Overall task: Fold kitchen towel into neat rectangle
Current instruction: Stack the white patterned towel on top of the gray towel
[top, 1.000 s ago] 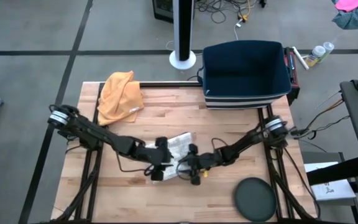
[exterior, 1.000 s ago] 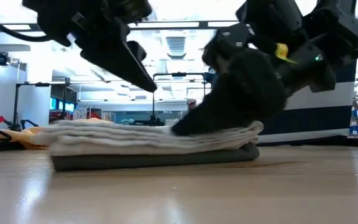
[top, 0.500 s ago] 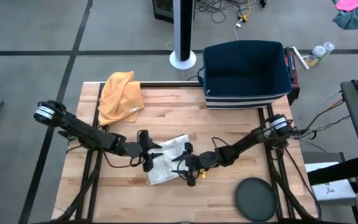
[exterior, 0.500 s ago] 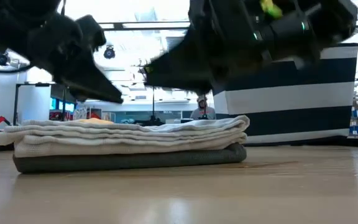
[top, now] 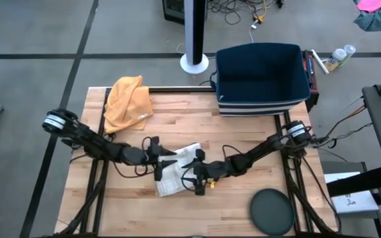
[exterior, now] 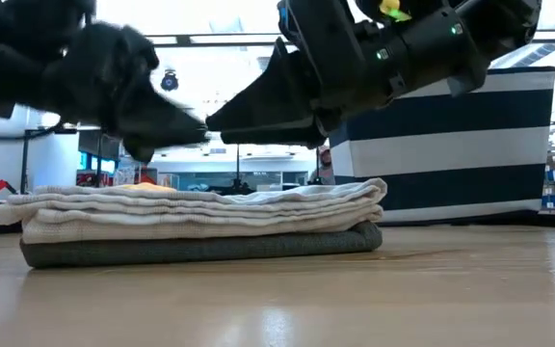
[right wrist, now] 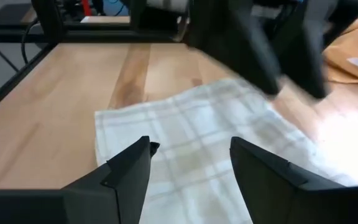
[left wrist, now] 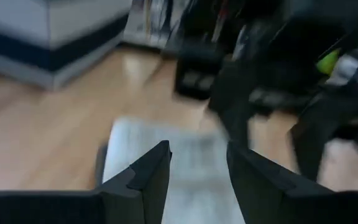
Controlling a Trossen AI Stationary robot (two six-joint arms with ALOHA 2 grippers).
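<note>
High view: both arms are reaching inward over the middle of the bench (top: 243,129), forearms lying low and nearly level. The left tool (top: 162,158) is sitting at the left edge of the folded towel (top: 177,173); the right tool (top: 196,179) is sitting at its right edge. The towel is lying as a compact rectangle near the bench centre, between the two tools. An orange cloth (top: 127,101) is bunched at the far left corner, a navy bin (top: 262,79) is standing at the far right edge, and a dark round disc (top: 272,211) is lying at the near right.

Low view: the towel (exterior: 200,212) is resting flat in stacked layers. Both tools are hanging just above it, the left tool (exterior: 147,116) over its left half and the right tool (exterior: 258,120) over its middle, neither touching it.

Left wrist view: the left tool (left wrist: 197,171) is pointing nearly level across above the towel (left wrist: 194,165), its fingers (left wrist: 151,171) standing apart with nothing between them.

Right wrist view: the right tool (right wrist: 191,162) is hovering over the plaid towel (right wrist: 197,146), fingers (right wrist: 132,165) spread wide and gripping nothing; the left arm is showing beyond the towel.
</note>
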